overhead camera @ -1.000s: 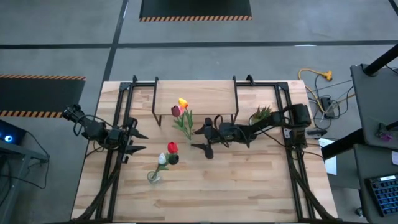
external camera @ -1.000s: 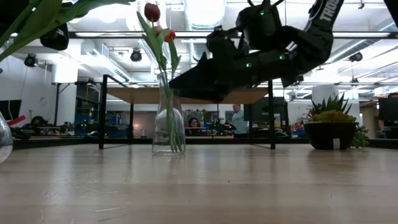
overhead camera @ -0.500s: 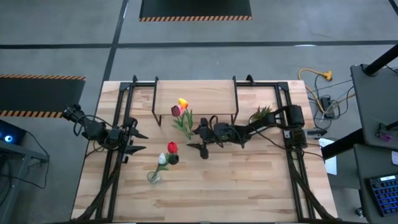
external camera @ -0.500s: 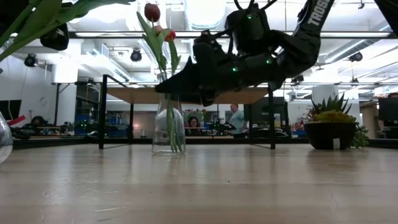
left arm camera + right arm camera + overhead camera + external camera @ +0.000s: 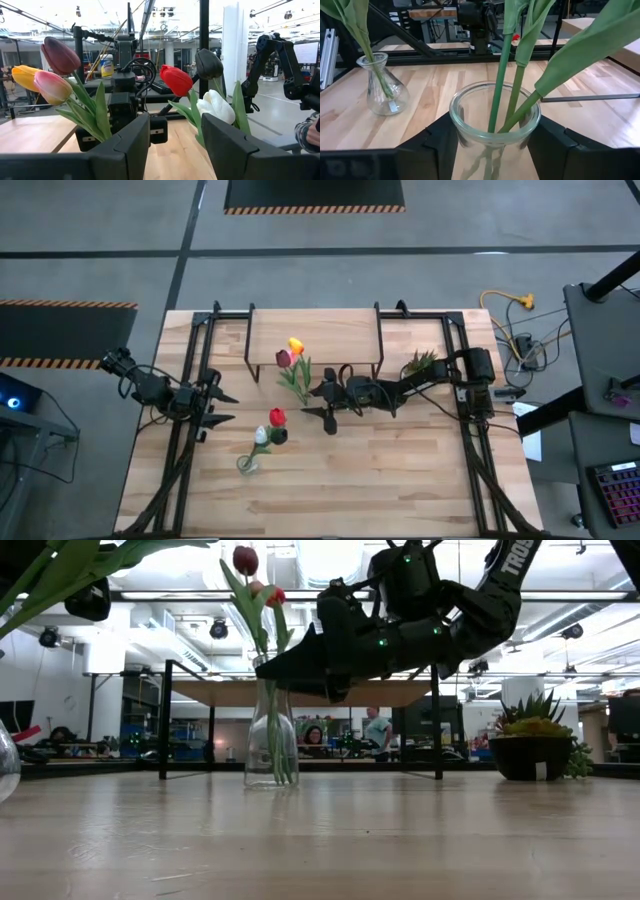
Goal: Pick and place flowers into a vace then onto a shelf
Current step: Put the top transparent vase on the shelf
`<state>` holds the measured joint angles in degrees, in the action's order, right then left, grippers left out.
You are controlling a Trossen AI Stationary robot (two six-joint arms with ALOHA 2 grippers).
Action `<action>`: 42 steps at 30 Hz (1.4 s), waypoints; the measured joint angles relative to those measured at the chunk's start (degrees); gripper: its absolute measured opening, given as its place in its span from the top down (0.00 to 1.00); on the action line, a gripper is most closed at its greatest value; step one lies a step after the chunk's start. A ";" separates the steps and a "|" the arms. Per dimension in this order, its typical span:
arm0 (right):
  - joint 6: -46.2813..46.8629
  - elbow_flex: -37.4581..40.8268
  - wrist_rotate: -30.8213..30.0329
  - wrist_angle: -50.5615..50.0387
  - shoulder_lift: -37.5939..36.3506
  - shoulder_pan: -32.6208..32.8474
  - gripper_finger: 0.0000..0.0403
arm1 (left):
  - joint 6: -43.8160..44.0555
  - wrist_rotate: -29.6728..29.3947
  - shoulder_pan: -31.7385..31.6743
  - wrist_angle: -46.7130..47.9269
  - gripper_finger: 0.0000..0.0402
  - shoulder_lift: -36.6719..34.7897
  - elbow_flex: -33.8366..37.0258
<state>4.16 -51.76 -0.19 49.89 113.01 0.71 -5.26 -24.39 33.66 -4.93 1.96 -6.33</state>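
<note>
Wooden tabletop (image 5: 400,470), right gripper (image 5: 327,400) closed around glass vase (image 5: 495,120) (clamped), tulips (image 5: 292,360) inside.

Tabletop (image 5: 400,470): light wood, pale plank striping. Shelf (image 5: 315,332): same light wood, black legs. Both vases clear glass: near vase (image 5: 495,125), far vase (image 5: 382,92). Tulips (image 5: 55,75): dark maroon, orange-yellow, pink heads; second bunch (image 5: 200,85): red, near-black, white. Stems green. Potted plant (image 5: 535,730): spiky green, dark pot. Floor (image 5: 100,240): grey, orange-black hazard striping.
</note>
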 joint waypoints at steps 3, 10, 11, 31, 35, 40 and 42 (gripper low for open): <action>0.60 0.03 -0.02 0.02 -0.05 0.00 0.52 | 0.00 0.01 0.00 0.00 0.59 0.00 0.00; 0.86 0.06 0.00 0.00 -0.19 0.02 0.55 | 0.02 0.01 0.01 0.00 0.59 0.00 0.00; 1.30 0.11 0.00 -0.12 -0.38 0.02 0.55 | 0.02 0.01 0.01 0.00 0.59 0.00 0.00; -2.92 1.98 -0.37 -19.34 -26.84 -0.61 0.55 | 1.55 0.01 0.01 0.00 0.59 0.00 0.00; -7.27 2.00 -4.53 -23.69 -33.02 -1.48 0.55 | 1.53 -0.06 0.00 -0.02 0.59 0.00 0.00; -9.77 2.02 -6.09 -27.87 -38.12 -5.73 0.55 | 1.55 -1.45 0.01 -0.01 0.59 0.02 0.00; -10.12 2.02 -6.08 -28.21 -39.22 -8.17 0.55 | 1.53 -1.58 -0.01 -0.02 0.59 0.02 0.00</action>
<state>-5.97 -49.74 -6.27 21.68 73.79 -7.46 -3.73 -25.97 33.65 -4.95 1.98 -6.33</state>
